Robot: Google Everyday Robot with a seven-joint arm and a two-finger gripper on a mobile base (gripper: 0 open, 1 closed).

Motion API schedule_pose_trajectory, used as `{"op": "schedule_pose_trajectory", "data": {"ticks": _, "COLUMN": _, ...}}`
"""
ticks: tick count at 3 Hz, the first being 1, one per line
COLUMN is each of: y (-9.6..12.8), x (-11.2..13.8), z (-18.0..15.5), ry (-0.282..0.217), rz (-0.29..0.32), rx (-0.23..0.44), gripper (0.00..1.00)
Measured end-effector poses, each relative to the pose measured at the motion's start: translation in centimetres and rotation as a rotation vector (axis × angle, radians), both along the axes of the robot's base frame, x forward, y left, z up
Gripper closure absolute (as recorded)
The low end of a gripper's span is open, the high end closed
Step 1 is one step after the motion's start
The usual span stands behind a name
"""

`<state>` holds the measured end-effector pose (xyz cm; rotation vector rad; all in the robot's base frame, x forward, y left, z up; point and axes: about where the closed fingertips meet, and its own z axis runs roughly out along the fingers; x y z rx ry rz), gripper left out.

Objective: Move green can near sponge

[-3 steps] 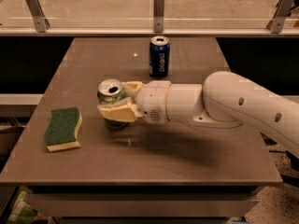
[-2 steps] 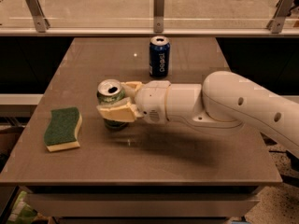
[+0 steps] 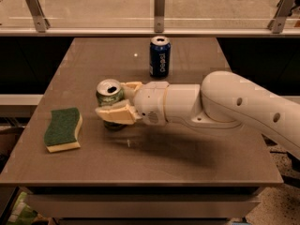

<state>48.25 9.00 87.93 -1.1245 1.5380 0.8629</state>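
One green can (image 3: 108,93): upright between the fingers of the claw, with its silver top and dark opening facing up. The near finger covers much of its light-green body. Whether its base rests on the tabletop or hangs just above it cannot be told.
Gripper (image 3: 114,100): the claw is opening around the green can and reaches in level, low over the table.
Fingers (image 3: 117,114): cream-coloured; one lies across the can's near side and the other sits behind its far side.
Sponge (image 3: 63,129): flat on the table, dark green face up over pale yellow foam, with wavy edges. It lies beyond the claw's fingertips and a little closer to the camera. It is near the claw but touches neither the claw nor the can, with bare tabletop between.
Pepsi can (image 3: 160,56): dark blue and upright, behind the claw's wrist toward the far edge, well apart from the claw.
Arm (image 3: 234,102): white and thick, running back from the claw to the frame's edge. Its shadow lies on the tabletop beneath it.
Table (image 3: 187,163): brown and smooth, it lies beneath both cans and the sponge.
Barrier (image 3: 160,8): a glass panel on metal posts past the table's far edge, farthest from the claw.
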Motion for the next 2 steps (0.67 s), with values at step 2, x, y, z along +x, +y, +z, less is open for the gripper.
{"op": "schedule_pose_trajectory", "data": {"ticks": 2, "y": 0.20, "x": -0.11, "z": 0.09, "ry": -0.002, "rz": 0.004, "rx": -0.001, "gripper": 0.00}}
